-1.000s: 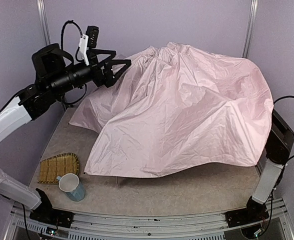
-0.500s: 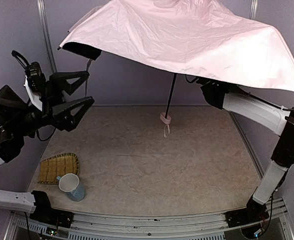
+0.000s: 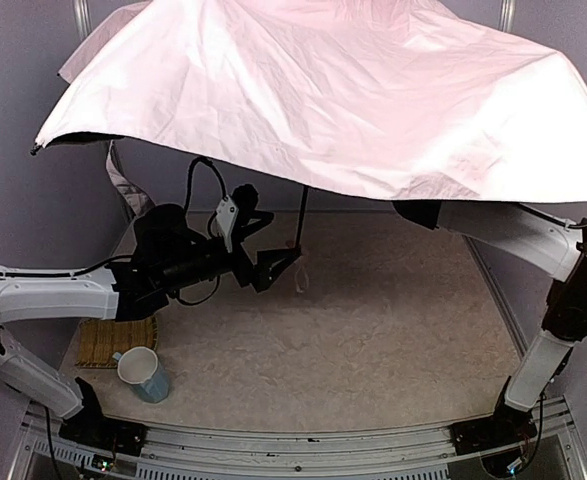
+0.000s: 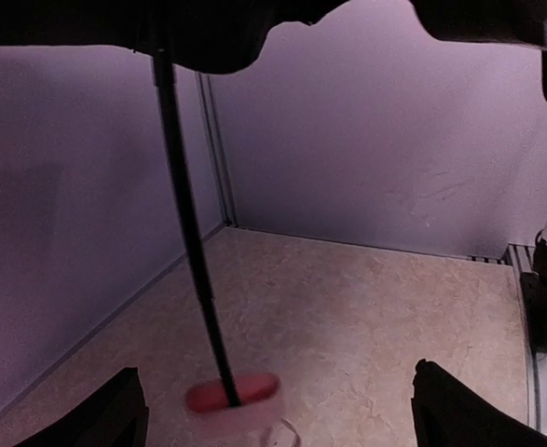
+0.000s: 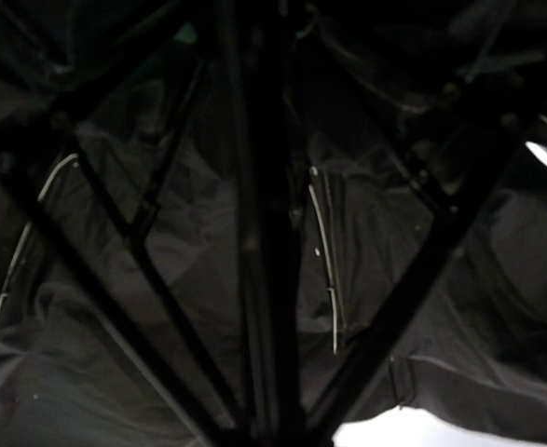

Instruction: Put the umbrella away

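The umbrella point(image 3: 353, 90) is open and held high, its pale pink canopy spreading over the back of the table. Its thin black shaft point(image 3: 301, 215) hangs down to a small pink handle point(image 4: 233, 396) with a strap, well above the tabletop. My left gripper point(image 3: 278, 250) is open, and the handle sits low between its fingers point(image 4: 129, 414), nearer the left one, untouched. My right arm point(image 3: 493, 225) reaches up under the canopy, where its gripper is hidden. The right wrist view shows only the shaft point(image 5: 259, 233), ribs point(image 5: 413, 270) and black lining point(image 5: 115, 279), close up.
A woven mat point(image 3: 113, 340) and a blue-grey mug point(image 3: 143, 373) sit at the table's front left, under my left arm. Purple walls close the back and sides. The canopy hides the back wall and the upper right of the view.
The canopy, draped over the table a second ago, has been lifted high and spread. My left arm swung down from the upper left to the handle.
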Controlling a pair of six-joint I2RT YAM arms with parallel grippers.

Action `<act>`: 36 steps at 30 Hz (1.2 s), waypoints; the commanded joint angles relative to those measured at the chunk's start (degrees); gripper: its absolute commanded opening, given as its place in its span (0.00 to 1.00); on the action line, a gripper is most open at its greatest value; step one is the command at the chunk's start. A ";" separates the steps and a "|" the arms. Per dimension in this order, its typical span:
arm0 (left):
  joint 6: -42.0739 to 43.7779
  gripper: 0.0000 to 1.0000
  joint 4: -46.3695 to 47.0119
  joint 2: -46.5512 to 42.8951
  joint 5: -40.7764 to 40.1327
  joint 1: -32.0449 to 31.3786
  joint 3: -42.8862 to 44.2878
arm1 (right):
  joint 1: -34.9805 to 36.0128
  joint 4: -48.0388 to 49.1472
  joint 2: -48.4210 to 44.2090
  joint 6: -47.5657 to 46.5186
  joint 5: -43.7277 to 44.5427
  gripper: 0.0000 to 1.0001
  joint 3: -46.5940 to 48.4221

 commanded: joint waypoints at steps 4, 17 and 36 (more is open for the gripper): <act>-6.93 0.90 8.08 10.10 -4.86 1.40 5.54 | 3.02 1.75 -1.95 3.64 -3.56 0.00 -0.78; -11.40 0.00 9.25 11.02 -1.07 0.53 5.63 | 1.10 -4.07 -6.41 0.68 -4.50 0.00 -9.72; -13.97 0.00 2.67 3.95 -5.24 -1.54 17.79 | -0.34 -22.28 2.89 10.41 -12.29 0.02 -23.20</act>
